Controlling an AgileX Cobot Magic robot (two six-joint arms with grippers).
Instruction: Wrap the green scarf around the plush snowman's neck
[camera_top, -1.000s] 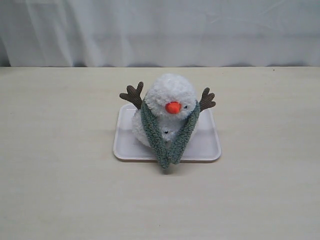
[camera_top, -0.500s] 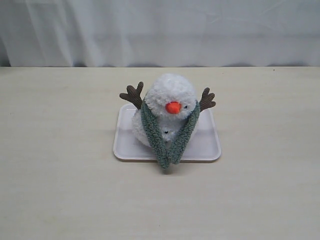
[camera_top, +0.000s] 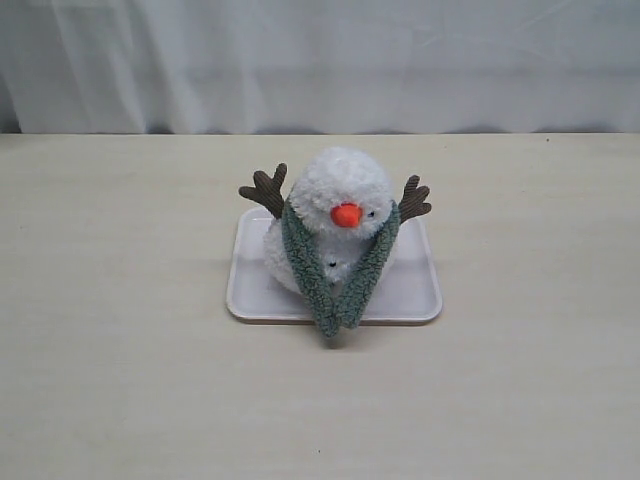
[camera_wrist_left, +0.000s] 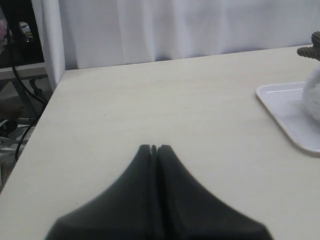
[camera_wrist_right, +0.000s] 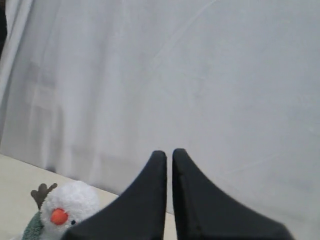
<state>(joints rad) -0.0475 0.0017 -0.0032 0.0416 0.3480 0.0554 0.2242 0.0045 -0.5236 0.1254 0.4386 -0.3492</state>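
Scarf placement is what needs judging. The long, fuzzy sage-green fleece scarf (camera_top: 305, 262) runs up each side of the head of the fluffy white plush snowman (camera_top: 340, 185), the one with the orange cone nose and brown twig arms, then passes out of sight behind it. Its two ends hang down the front and meet in a V at the near rim of the pale pink rectangular tray (camera_top: 412, 298) on which the toy sits. The tray rests mid-way across the pale wooden surface (camera_top: 120, 380). The neck crease is hidden under fleece, so I cannot tell how snugly the strip sits there.

Neither arm shows in the exterior view. The left tool (camera_wrist_left: 154, 148) has its jaws pressed together with nothing between them, raised over bare surface and well apart from the tray. The right tool (camera_wrist_right: 169, 152) is likewise closed and empty. It is raised towards the white curtain (camera_wrist_right: 200, 75), with the snowman low in its view.

The scarf looks draped rather than crossed. To finish the wrap well, one tool should open, pinch a hanging end near its tip and carry it across the other end, close under the nose. Meanwhile the second tool steadies the body ball so the light toy neither tips nor slides off the tray. Pull gently, because a tug could drag the whole strip off.
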